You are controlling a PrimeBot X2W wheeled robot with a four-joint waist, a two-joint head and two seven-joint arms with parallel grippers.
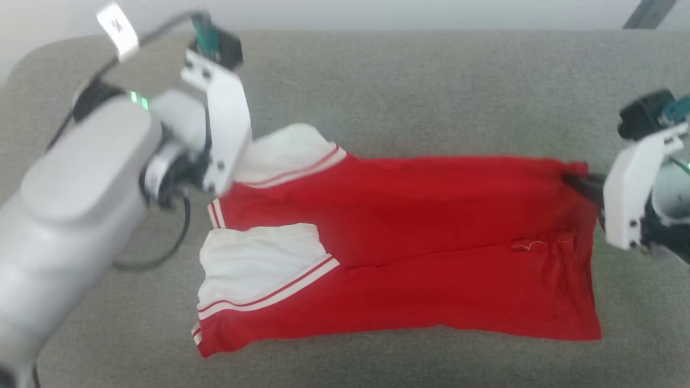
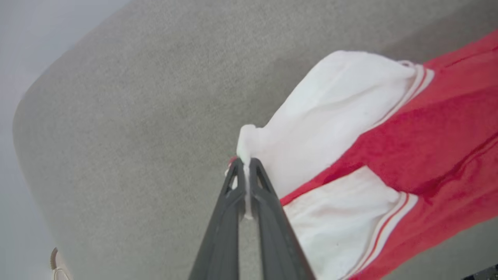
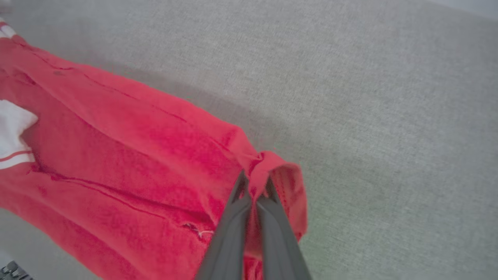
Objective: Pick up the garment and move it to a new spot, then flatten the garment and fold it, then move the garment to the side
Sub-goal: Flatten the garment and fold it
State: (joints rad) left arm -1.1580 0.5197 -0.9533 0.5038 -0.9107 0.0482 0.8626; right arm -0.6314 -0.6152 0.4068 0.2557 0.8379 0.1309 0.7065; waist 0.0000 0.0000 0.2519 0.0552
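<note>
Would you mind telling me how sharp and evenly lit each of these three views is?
Head view: light is even, no glare; the garment is slightly soft and the near left arm blurred. Left wrist view: wide-angle curves the edge of the grey surface; the left gripper looks soft. Right wrist view: a soft shadow lies beyond the garment's lifted edge.
</note>
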